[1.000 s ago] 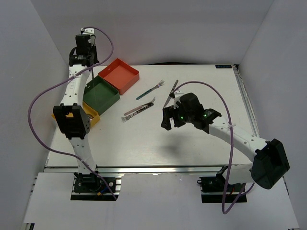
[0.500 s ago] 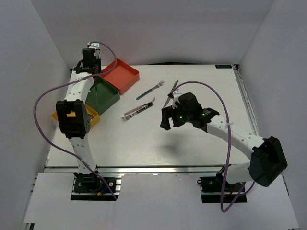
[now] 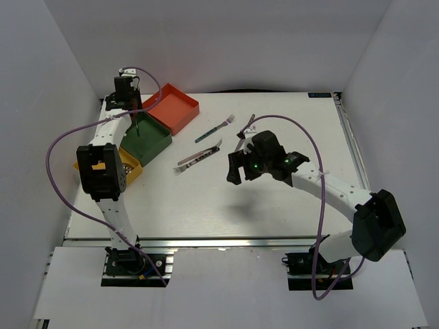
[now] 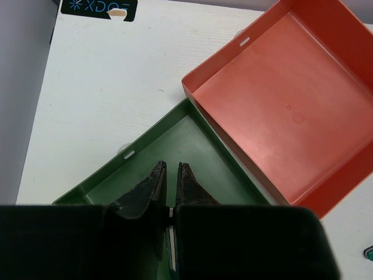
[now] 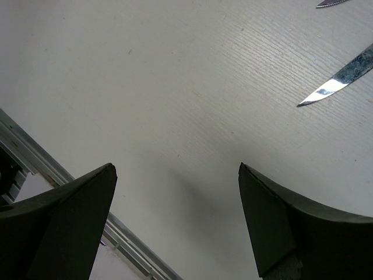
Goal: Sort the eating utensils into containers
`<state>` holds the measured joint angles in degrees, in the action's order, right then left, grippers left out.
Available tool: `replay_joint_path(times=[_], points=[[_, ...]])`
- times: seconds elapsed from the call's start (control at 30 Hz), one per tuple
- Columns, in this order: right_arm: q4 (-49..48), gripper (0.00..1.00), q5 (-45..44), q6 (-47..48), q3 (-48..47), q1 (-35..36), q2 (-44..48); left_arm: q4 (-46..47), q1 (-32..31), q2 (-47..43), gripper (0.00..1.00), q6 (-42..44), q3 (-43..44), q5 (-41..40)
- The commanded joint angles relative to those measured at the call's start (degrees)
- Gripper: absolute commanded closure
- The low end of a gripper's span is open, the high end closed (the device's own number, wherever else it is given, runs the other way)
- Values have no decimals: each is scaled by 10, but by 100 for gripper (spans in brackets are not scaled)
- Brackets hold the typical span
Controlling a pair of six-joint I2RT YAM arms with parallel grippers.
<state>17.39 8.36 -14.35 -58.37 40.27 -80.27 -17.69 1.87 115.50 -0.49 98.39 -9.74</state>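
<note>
Motion is mostly on the left. Over the last second the left claw has lowered and now hangs above the green tray. Its jaws are pressed almost together on a thin utensil. From above this shows as a dark sliver dangling down over that tray, and in the wrist view only a pale edge peeks out between the fingers. Which kind of utensil it is cannot be told.

The red tray sits just beyond the green one toward the far edge. Its floor is bare, and so is the visible part of the green tray's floor. The yellow tray, nearer the left edge, is largely hidden by the arm.

The right claw stays practically still in the same second and hovers over the middle of the desk, jaws wide apart and holding nothing. A knife blade lies ahead of it.

Still loose on the desk, toward the far edge, are a teal-handled fork, an overlapping pair and one more piece partly behind the right arm.

This reads as a delivery about to finish: the carried utensil is lined up over the green tray and only needs releasing. Several pieces are still unsorted, so the job looks roughly midway at best.
</note>
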Motion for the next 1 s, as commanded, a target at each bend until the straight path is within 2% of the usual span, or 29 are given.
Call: replay_joint_path(times=[0.0,0.23,0.33,0.47,0.6,0.67,0.7,0.77,0.87,0.9,0.97], points=[[-21,11,10,3,-20,5,6,-9,-1,-23,97,-20,29,13],[-21,11,11,5,-20,6,3,-29,0,-20,83,-30,42,5],[-24,11,14,5,-20,6,-1,-45,-1,-21,71,-30,47,1],[-27,11,15,4,-25,7,-7,-62,-1,-21,42,-28,52,3],[-34,11,4,5,-25,7,-14,-72,-2,-32,29,-29,54,10],[-42,11,-6,4,-25,6,-23,-66,-2,-55,28,-40,51,23],[-45,11,-24,-4,-25,6,-30,-65,-2,-67,27,-47,49,32],[-46,11,-47,-17,-41,4,-60,-68,-3,-94,2,-78,39,31],[2,11,-194,-77,-103,4,-123,-95,-2,-161,2,-136,7,14],[25,11,-284,-95,-119,4,-136,-102,-3,-202,2,-153,-8,-8],[57,11,-354,-144,-176,2,-184,-129,-3,-245,2,-200,-62,-15]])
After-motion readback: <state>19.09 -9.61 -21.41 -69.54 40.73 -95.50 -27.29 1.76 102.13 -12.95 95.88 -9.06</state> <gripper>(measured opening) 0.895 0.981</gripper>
